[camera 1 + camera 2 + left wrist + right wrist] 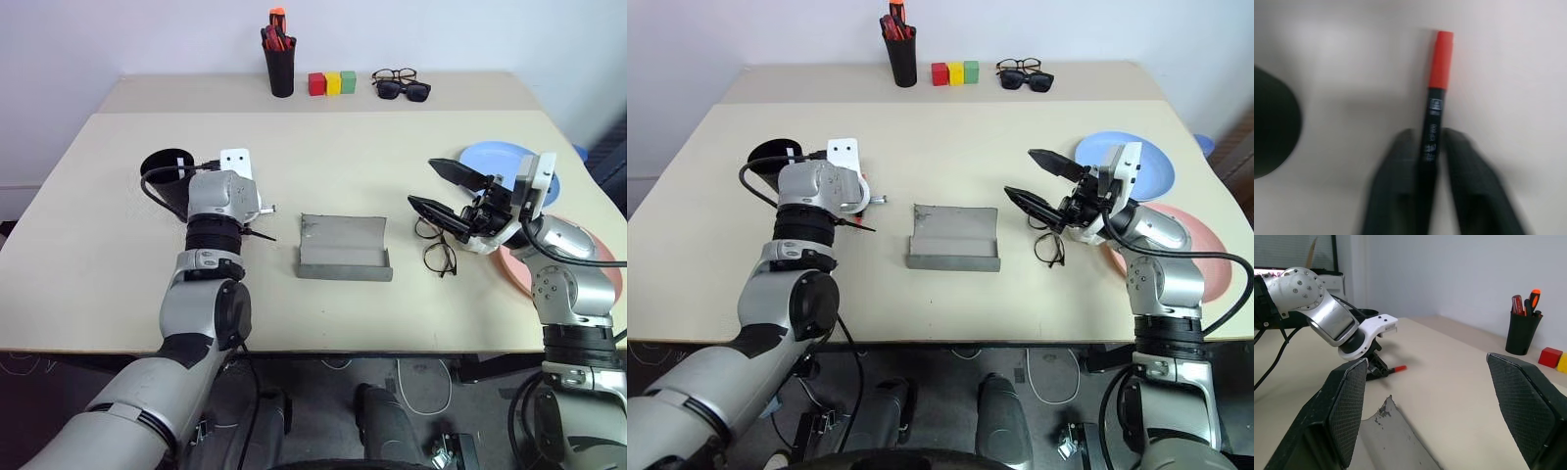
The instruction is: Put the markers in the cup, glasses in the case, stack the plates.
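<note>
Red marker with black barrel lies left of centre beside the black cup; grey case open centrally; glasses, apparently unfolded, by blue plate and pink plate at right.

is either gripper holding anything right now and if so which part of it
The left gripper is still closing on the red marker, around its black barrel with the red end sticking out. The right gripper is open and empty.
</note>
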### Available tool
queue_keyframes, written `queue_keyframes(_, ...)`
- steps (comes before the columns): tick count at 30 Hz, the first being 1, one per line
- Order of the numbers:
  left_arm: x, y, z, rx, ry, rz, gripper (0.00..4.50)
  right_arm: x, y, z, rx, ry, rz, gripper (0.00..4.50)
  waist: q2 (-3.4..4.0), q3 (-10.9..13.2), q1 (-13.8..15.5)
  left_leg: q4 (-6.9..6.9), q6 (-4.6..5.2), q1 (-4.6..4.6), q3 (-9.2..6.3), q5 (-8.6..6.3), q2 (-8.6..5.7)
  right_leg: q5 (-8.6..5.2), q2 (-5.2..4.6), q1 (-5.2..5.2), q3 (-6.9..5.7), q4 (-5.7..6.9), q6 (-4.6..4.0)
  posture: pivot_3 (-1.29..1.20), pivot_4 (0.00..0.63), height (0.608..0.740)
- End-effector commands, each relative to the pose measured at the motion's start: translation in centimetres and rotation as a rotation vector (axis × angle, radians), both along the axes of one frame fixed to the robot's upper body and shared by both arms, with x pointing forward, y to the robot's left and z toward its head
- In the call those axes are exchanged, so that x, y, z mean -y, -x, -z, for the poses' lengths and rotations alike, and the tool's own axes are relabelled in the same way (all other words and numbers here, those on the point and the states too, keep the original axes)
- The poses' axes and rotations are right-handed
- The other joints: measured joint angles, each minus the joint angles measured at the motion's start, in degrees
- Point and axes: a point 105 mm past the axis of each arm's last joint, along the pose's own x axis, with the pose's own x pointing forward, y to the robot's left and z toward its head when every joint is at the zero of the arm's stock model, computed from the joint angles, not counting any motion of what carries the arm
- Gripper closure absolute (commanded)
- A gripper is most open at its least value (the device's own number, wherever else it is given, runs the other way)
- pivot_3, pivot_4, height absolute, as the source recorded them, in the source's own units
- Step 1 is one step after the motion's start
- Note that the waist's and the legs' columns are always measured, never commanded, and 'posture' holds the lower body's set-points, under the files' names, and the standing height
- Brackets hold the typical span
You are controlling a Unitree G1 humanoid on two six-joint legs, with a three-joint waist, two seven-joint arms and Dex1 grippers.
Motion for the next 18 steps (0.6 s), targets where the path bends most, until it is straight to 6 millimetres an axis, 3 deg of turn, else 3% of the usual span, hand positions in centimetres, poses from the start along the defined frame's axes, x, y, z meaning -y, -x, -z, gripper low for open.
queue_keyframes(1, 0.4, 0.2, 0.3, -0.016, 0.025, 0.019, 4.41, 0.6, 0.7, -1.6, 0.065, -0.004, 0.016, 0.53, 0.00, 0.0, 0.0, 0.00, -0.01, 0.00, 0.00, 0.00, 0.00, 0.00, 0.00, 0.00, 0.00, 0.01, 0.00, 0.00, 0.150, 0.740)
queue_keyframes(3, 1.4, 0.3, -0.4, 0.015, 0.060, 0.070, 4.41, 0.7, 0.7, -1.6, 0.066, -0.004, 0.023, 0.53, 0.00, 0.0, 0.0, 0.00, -0.01, -0.01, 0.00, 0.00, 0.00, 0.00, -0.01, 0.00, 0.00, 0.00, 0.00, 0.00, 0.150, 0.740)
queue_keyframes(6, 4.5, 0.9, -3.3, 0.165, 0.112, 0.259, 4.41, 1.0, 0.7, -1.7, 0.068, -0.006, 0.036, 0.53, -0.02, 0.0, 0.1, -0.03, -0.01, -0.04, 0.00, 0.00, 0.00, 0.00, -0.01, -0.02, 0.00, -0.01, 0.00, 0.00, 0.150, 0.740)
queue_keyframes(8, 7.0, 2.1, -8.0, 0.436, 0.100, 0.429, 4.41, 1.2, 0.6, -1.9, 0.070, -0.006, 0.046, 0.53, -0.04, 0.0, 0.1, -0.02, -0.02, -0.10, 0.00, 0.01, 0.00, 0.01, -0.01, -0.06, 0.00, -0.02, -0.01, 0.00, 0.150, 0.740)
queue_keyframes(10, 7.8, 3.8, -12.6, 0.777, 0.000, 0.504, 4.41, 1.3, 0.5, -2.0, 0.075, -0.007, 0.051, 0.53, -0.05, 0.0, 0.1, -0.01, -0.07, -0.15, 0.00, 0.03, 0.00, 0.01, -0.03, -0.10, 0.01, -0.02, -0.02, 0.00, 0.150, 0.740)
queue_keyframes(11, 7.7, 4.4, -13.8, 0.878, -0.031, 0.507, 4.41, 1.3, 0.4, -2.1, 0.076, -0.007, 0.051, 0.53, -0.04, 0.0, 0.1, -0.03, -0.15, -0.15, 0.00, 0.08, 0.00, 0.02, -0.03, -0.14, 0.01, -0.03, -0.03, 0.00, 0.150, 0.740)
queue_keyframes(14, 3.3, 5.5, -16.4, 1.163, -0.190, 0.287, 4.41, 1.0, 0.1, -2.3, 0.084, -0.025, 0.049, 0.53, 0.10, -0.1, -0.2, -0.10, -0.34, -0.04, 0.05, 0.18, 0.04, 0.07, -0.01, -0.12, 0.04, -0.05, -0.12, 0.00, 0.150, 0.740)
queue_keyframes(16, 0.5, 5.7, -16.4, 1.244, -0.333, 0.194, 4.41, 0.9, -0.1, -2.3, 0.085, -0.033, 0.046, 0.53, 0.20, -0.1, -0.3, -0.14, -0.18, 0.10, 0.10, 0.09, 0.08, 0.09, 0.01, -0.04, 0.06, -0.04, -0.15, 0.00, 0.150, 0.740)
queue_keyframes(18, -2.3, 5.3, -15.2, 1.212, -0.394, 0.086, 4.41, 0.7, -0.2, -2.2, 0.084, -0.038, 0.039, 0.53, 0.21, -0.1, -0.3, -0.12, -0.17, 0.15, 0.10, 0.10, 0.10, 0.11, 0.04, -0.01, 0.06, 0.00, -0.18, 0.00, 0.150, 0.740)
